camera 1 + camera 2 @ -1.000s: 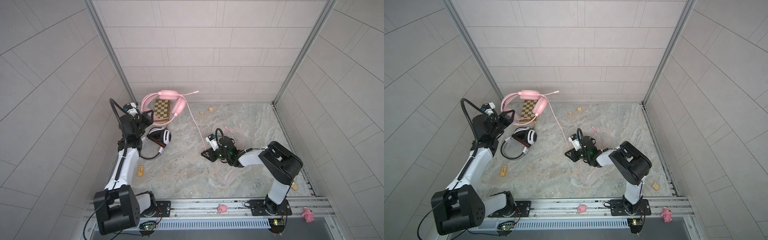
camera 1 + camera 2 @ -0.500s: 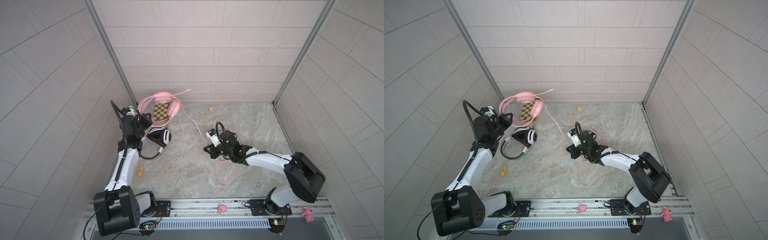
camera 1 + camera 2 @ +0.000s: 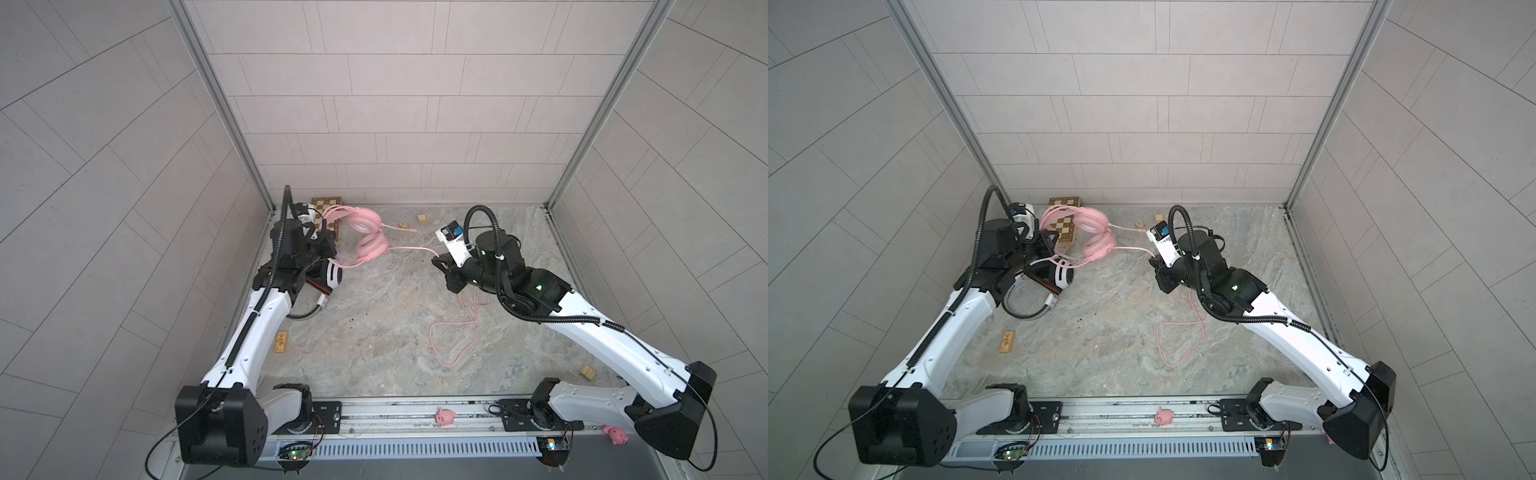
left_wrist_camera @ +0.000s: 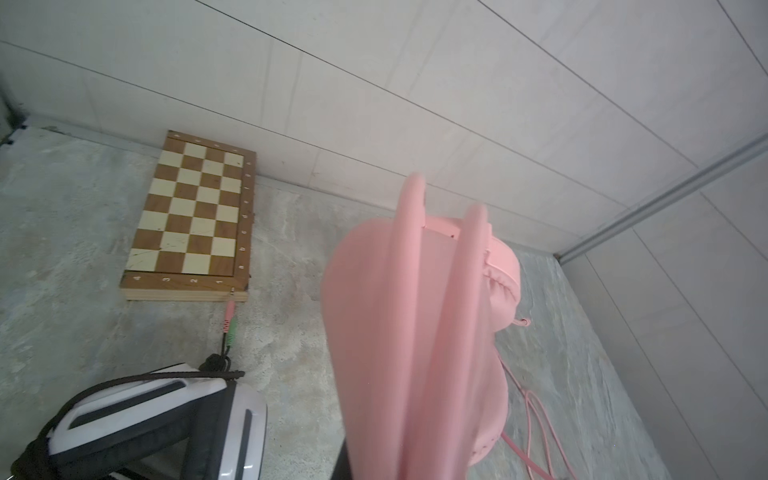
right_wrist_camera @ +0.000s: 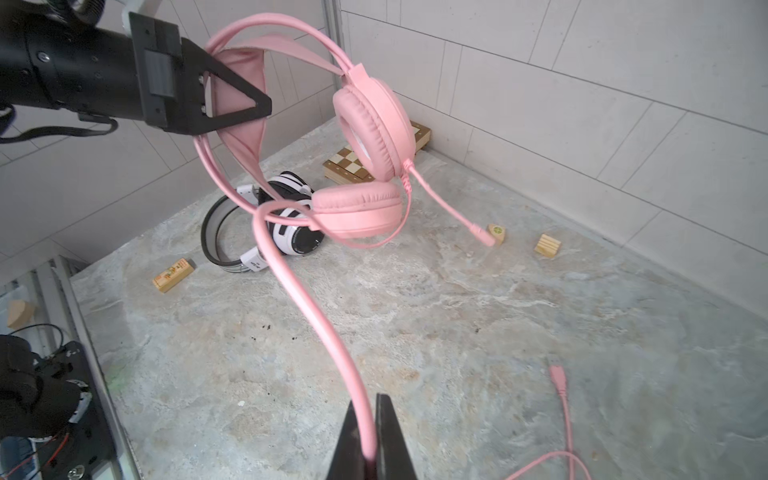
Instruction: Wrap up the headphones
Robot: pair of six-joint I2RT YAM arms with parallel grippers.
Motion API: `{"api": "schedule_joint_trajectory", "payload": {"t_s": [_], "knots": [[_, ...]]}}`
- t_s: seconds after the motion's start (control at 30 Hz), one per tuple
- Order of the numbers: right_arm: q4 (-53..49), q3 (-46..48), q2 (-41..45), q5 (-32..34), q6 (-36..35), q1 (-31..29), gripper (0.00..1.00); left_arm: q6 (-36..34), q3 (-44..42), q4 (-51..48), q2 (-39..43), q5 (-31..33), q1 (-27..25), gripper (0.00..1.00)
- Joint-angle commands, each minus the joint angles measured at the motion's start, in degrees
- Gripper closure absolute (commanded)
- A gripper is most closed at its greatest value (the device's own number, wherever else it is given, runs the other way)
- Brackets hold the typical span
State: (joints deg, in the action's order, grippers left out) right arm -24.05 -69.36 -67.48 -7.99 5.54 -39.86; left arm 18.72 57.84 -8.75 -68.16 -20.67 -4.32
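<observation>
The pink headphones hang above the floor. My left gripper is shut on their headband, which fills the left wrist view and hides the jaws. The pink cord runs from an earcup to my right gripper, which is shut on it. The rest of the cord lies in loose loops on the floor, ending in a plug. The white headphones with black stripes lie on the floor under the left gripper.
A folded chessboard lies against the back wall. Small wooden blocks are scattered on the stone floor. Two pink pig toys sit at the front edge. Tiled walls close three sides.
The right gripper has shut on the pink cord and drawn back to the right with it. The pink headphones have swung round in the left gripper, earcups now toward the middle.
</observation>
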Motion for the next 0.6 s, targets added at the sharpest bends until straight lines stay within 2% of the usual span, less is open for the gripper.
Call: {"api": "schedule_joint_trajectory", "payload": {"t_s": [0.0,0.13,0.37,0.57], "knots": [[-5.4,-2.4,1.7,6.5,-3.6,0.0,0.97,-8.9,3.6,-2.6,0.1,-1.9,-2.3,1.0],[-6.1,-4.7,2.8,9.0,-4.1,0.3,0.98,-11.9,4.1,-5.3,-0.1,-0.8,-3.9,1.0],[-6.9,-4.8,7.3,15.2,-4.2,0.4,0.98,-10.4,5.6,-9.6,-1.2,4.5,-4.1,1.0],[-6.6,-2.6,9.4,18.3,-4.3,0.8,0.98,-10.4,6.1,-8.8,-2.7,-2.5,-4.1,1.0]]}}
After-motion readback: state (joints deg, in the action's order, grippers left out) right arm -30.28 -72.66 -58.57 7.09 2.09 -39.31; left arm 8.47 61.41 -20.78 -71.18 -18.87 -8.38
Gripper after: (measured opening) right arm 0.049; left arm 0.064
